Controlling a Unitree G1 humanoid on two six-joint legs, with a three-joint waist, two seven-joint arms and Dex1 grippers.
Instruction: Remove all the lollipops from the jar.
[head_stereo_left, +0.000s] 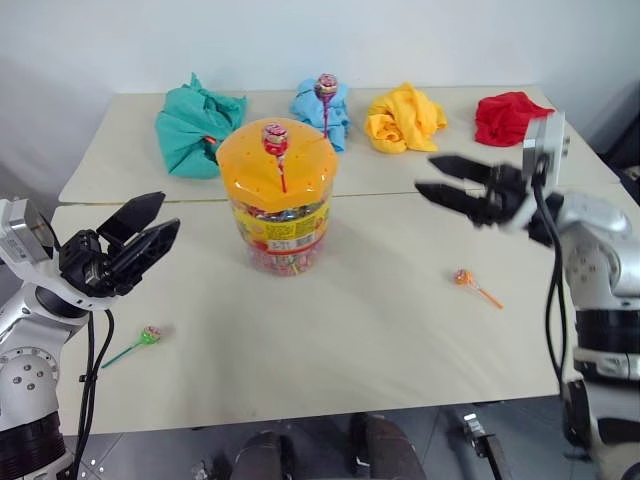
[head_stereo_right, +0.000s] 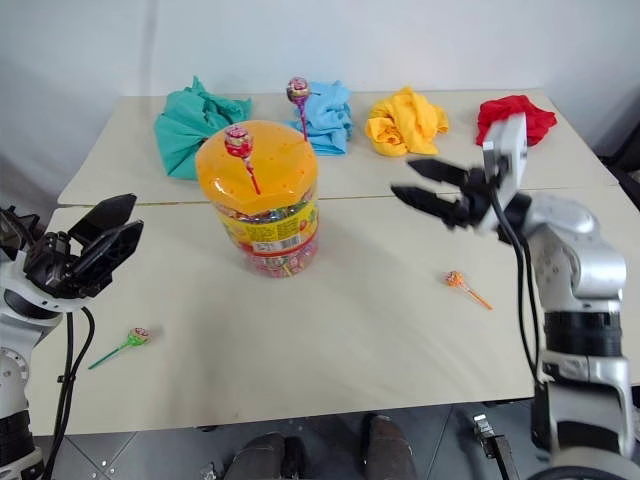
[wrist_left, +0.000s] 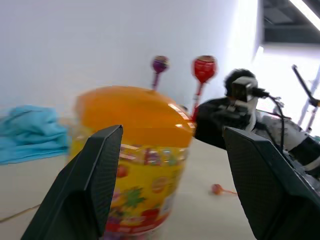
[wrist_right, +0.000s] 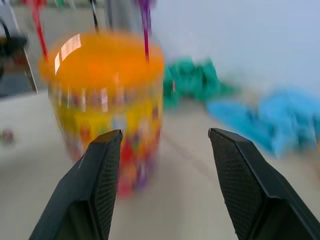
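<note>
The jar (head_stereo_left: 277, 205) stands near the middle of the near table (head_stereo_left: 380, 320), its domed orange lid (head_stereo_left: 277, 165) on. Two lollipops stand upright in the lid's holes: a red-pink one (head_stereo_left: 275, 138) toward the front and a purple one (head_stereo_left: 326, 88) at the back. My left wrist view catches both heads side by side above the dome; my right wrist view shows their sticks rising from the lid, with the heads cut off or blurred.

Two more lollipops lie flat on the table, well apart from the jar: the orange one (head_stereo_left: 464, 279) to my right, the green one (head_stereo_left: 149, 336) to my left near the table's front edge.

My left claw (head_stereo_left: 143, 235) hovers left of the jar, fingers spread, nothing between them. My right claw (head_stereo_left: 447, 178) hangs above the table to the right of the jar, pointing toward it, fingers also apart and empty.

Along the far table lie four bunched cloths: teal (head_stereo_left: 195, 125), blue (head_stereo_left: 318, 110), yellow (head_stereo_left: 404, 118) and red (head_stereo_left: 508, 117). My right wrist view shows the teal and blue ones past the jar.
</note>
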